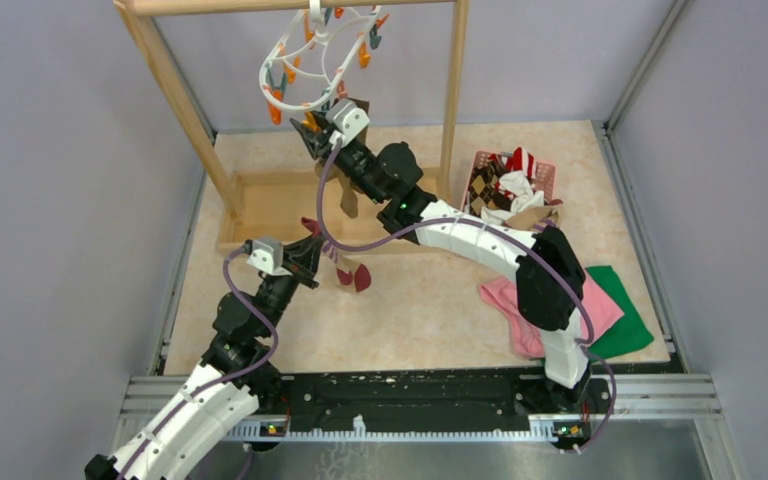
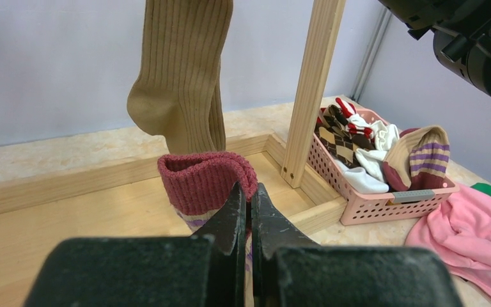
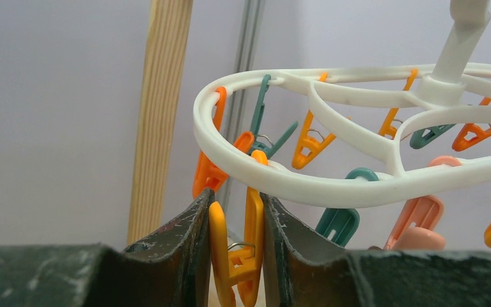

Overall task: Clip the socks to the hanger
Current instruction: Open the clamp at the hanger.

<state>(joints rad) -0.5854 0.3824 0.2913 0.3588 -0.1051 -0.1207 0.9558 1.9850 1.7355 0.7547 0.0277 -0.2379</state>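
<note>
The right gripper [image 3: 236,214] is pinching an orange clip [image 3: 250,224] on the hanger [image 3: 332,188], seemingly squeezing it open, while the left gripper [image 2: 247,198] is clamping the maroon-cuffed sock [image 2: 198,182] low over the wooden base [image 2: 70,217] (one ribbed tan sock [image 2: 179,70] is already dangling above). Next, I judge, that thick, floppy cuff is going to need lifting into the clip's mouth.

Overhead rear overview, two close wrist views, wooden rack [image 1: 453,80] in common.
</note>
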